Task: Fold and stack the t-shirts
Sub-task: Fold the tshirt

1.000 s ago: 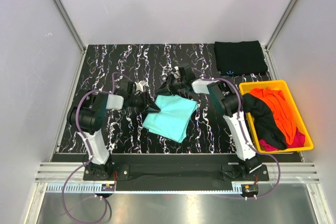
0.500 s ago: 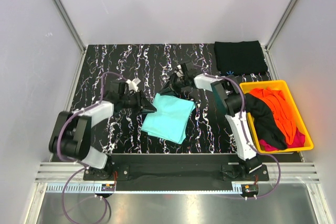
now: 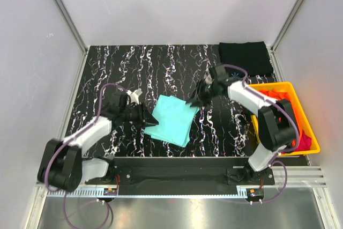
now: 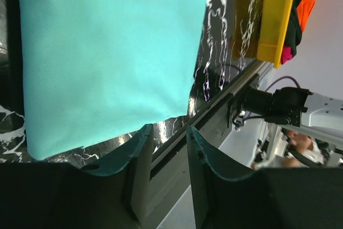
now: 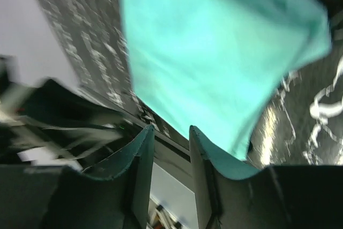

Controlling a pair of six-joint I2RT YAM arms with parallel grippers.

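On the table (image 3: 107, 63), your left gripper (image 3: 147, 117) and right gripper (image 3: 193, 100) look parted, empty: pinch every teal t-shirt (image 3: 174, 119) layer before lifting.

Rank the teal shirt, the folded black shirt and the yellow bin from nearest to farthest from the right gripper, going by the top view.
From the right gripper:
1. teal shirt, just beside it, in the centre.
2. folded black shirt, in the far right corner.
3. yellow bin, along the right edge, nearer the arm bases.
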